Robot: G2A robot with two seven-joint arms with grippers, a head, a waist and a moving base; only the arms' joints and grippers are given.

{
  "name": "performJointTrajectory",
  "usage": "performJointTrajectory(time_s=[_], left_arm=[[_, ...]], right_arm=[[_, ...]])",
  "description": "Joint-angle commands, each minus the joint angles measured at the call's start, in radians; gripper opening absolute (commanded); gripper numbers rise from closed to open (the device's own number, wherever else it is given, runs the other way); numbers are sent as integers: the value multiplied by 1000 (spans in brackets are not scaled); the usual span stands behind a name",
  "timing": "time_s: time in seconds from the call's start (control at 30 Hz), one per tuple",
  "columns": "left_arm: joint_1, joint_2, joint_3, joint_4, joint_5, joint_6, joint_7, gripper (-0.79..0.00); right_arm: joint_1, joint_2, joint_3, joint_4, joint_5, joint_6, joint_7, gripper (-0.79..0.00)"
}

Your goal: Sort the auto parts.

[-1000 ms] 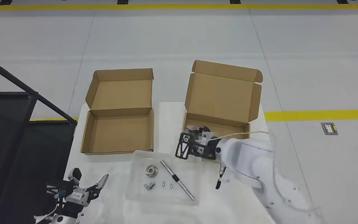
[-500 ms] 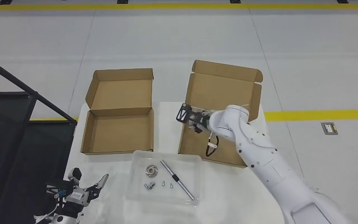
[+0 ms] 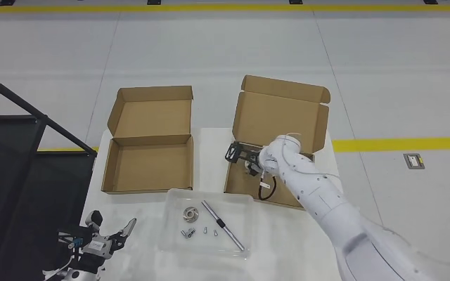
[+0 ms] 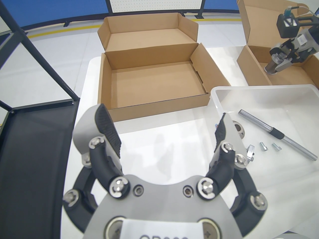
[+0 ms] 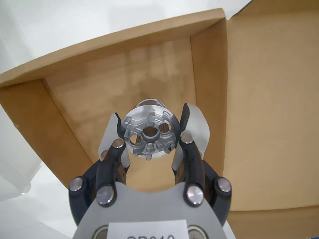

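Since a second ago, your right arm has carried its gripper away from the near wall of the right box, beside the tray, and it is now lower inside this box by the left wall. From the left: your left gripper [image 4: 163, 115] hangs over the near left corner of the table [image 3: 211, 160], its fingers wide apart and nothing between them. Behind it, at the left edge, the left box [image 3: 148, 165] lies with its lid folded back. At the middle of the near edge stands the clear tray [image 3: 211, 193]; in it you see a round part [image 3: 190, 214], a few small bolts [image 3: 209, 230] and a long shaft [image 3: 223, 225] lying diagonally. Toward the right edge, the right box [image 3: 280, 121] is open too. Your right gripper [image 5: 150, 111] is clamped on a round metal hub [image 5: 149, 135], held over the far left part of this box's floor. Whether the hub touches the floor, I cannot tell.
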Motion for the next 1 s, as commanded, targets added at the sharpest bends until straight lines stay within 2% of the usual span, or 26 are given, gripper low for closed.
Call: performJointTrajectory(time_s=[0.0, 0.1, 0.27, 0.3, 0.43, 0.5, 0.53, 0.77, 0.97], left_arm=[[0, 0, 0, 0, 0, 0, 0, 0], [0, 0, 0, 0, 0, 0, 0, 0], [0, 0, 0, 0, 0, 0, 0, 0], [0, 0, 0, 0, 0, 0, 0, 0], [0, 0, 0, 0, 0, 0, 0, 0], [0, 0, 0, 0, 0, 0, 0, 0], [0, 0, 0, 0, 0, 0, 0, 0], [0, 0, 0, 0, 0, 0, 0, 0], [0, 0, 0, 0, 0, 0, 0, 0]], right_arm=[[5, -12, -6, 35, 3, 5, -17, -594], [14, -27, -13, 77, 3, 6, -43, -437], [26, -43, -15, 120, 4, 4, -71, -403], [28, -45, -16, 125, 3, 4, -72, -372], [33, -50, -14, 137, 1, 3, -75, -185], [35, -50, -11, 141, -1, 3, -78, -28], [36, -49, -10, 141, -2, 2, -78, 0], [29, -26, 20, 85, -6, -7, -129, 0], [-46, 38, 83, -144, -24, -49, -137, 0]])
